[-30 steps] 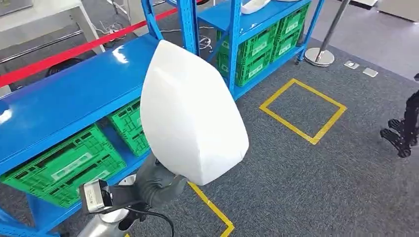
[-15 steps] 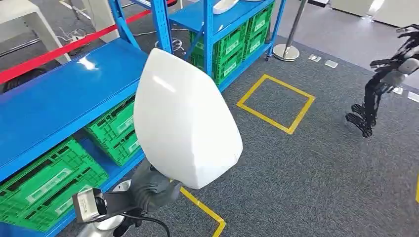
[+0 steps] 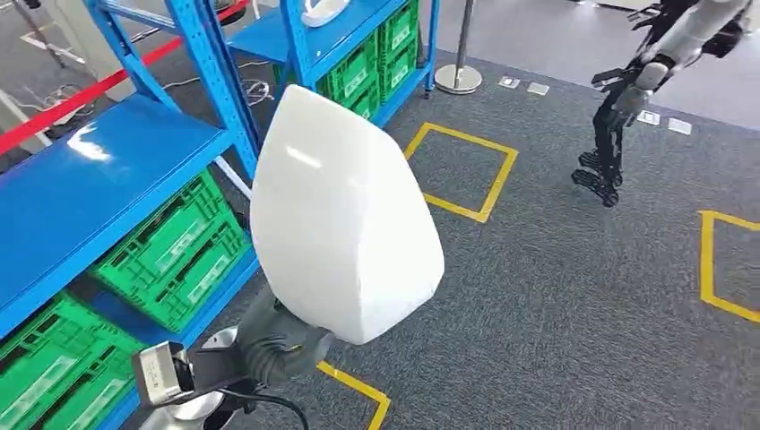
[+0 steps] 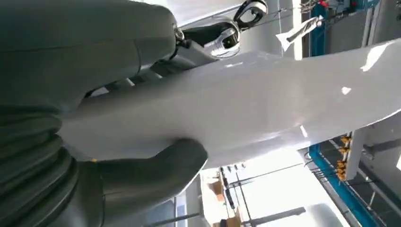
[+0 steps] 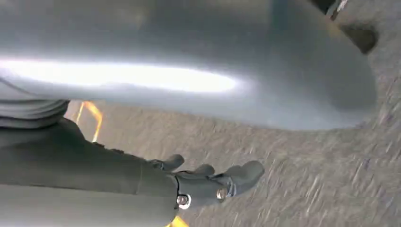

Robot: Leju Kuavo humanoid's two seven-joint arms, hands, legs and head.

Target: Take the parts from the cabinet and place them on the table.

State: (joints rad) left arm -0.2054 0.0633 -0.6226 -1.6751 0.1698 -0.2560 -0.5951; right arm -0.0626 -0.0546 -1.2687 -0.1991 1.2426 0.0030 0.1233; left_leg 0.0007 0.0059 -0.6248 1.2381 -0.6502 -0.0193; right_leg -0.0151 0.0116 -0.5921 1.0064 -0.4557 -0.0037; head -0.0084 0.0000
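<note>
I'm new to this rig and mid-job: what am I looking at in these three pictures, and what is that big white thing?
This is a two-armed humanoid robot. The head view looks down from high on its body; the other two come from cameras at its wrists and are turned. The big white shell is a part, and the left hand grips its edge. The right hand holds nothing; it hangs over grey carpet. To the left is a blue rack with green crates underneath. Yellow tape squares mark the floor. Another robot stands at upper right.
</note>
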